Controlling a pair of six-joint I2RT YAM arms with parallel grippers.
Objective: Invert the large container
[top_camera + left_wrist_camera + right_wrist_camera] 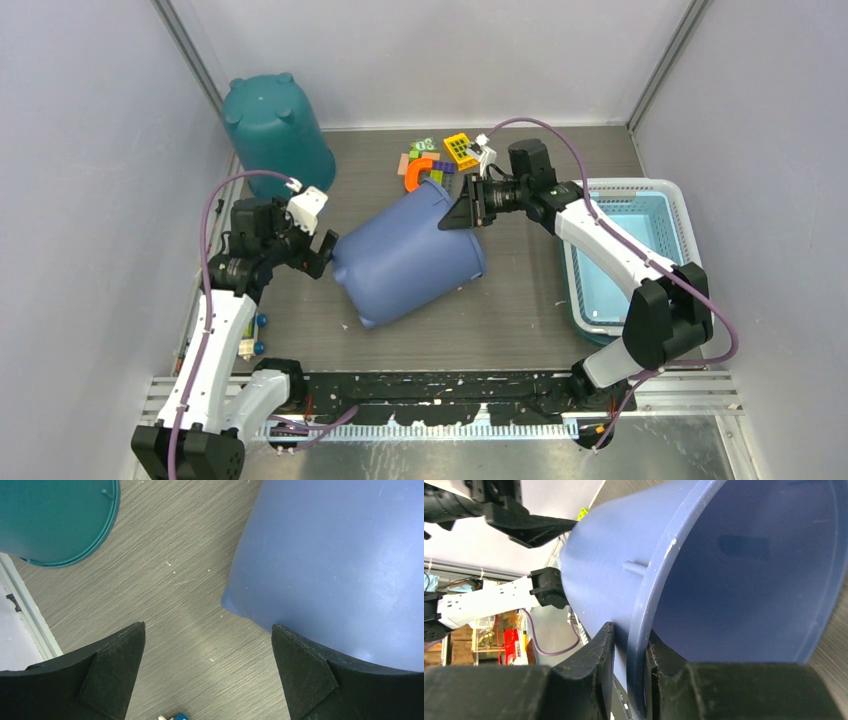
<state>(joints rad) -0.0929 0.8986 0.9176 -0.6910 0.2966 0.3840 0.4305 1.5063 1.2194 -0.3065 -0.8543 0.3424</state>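
The big blue container (410,258) lies tipped on its side in the middle of the table (520,310), mouth toward the right arm, base toward the left. The right gripper (462,212) is at the mouth, its fingers (594,675) straddling the rim, one outside the wall, one inside, set narrow. Pinching the rim or sitting just loose around it? From here I cannot tell. On the other side, the left gripper (325,255) hangs by the base, fingers (115,670) spread wide, holding nothing, one of them just beside the blue wall. A teal container (275,130) stands upside down in the back left corner, a heap of coloured toys (440,160) lies near the back, and a light blue basket (625,186) sits at the right
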